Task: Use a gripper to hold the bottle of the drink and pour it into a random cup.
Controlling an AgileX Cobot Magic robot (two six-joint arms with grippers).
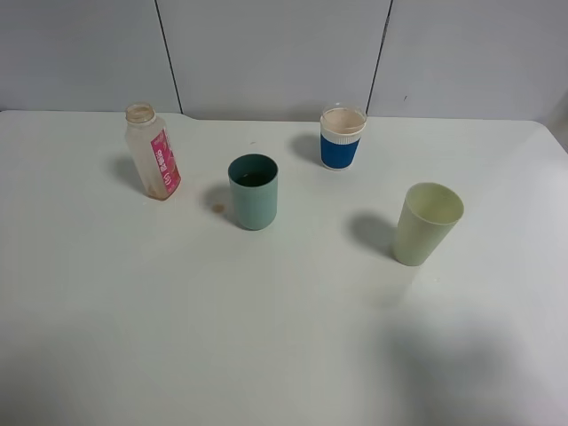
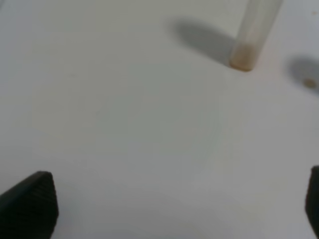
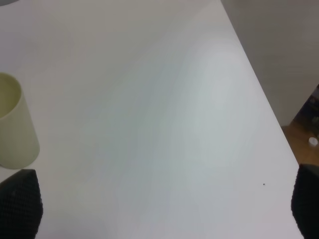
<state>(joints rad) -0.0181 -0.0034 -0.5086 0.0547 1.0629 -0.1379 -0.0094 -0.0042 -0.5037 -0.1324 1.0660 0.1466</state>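
Note:
The bottle (image 1: 153,151) stands upright at the back left of the white table. It is capless, has a pink label and holds only a trace of brown drink at its base. Its lower part shows in the left wrist view (image 2: 251,35). The teal cup (image 1: 253,191) stands to its right with dark liquid inside. My left gripper (image 2: 172,204) is open and empty, well short of the bottle. My right gripper (image 3: 164,204) is open and empty beside the pale yellow-green cup (image 3: 12,124). Neither gripper shows in the exterior view.
A blue-banded white cup (image 1: 342,138) stands at the back, and the pale yellow-green cup (image 1: 426,222) to the right. A small brown drop (image 1: 217,208) lies left of the teal cup. The table's right edge (image 3: 259,94) is near my right gripper.

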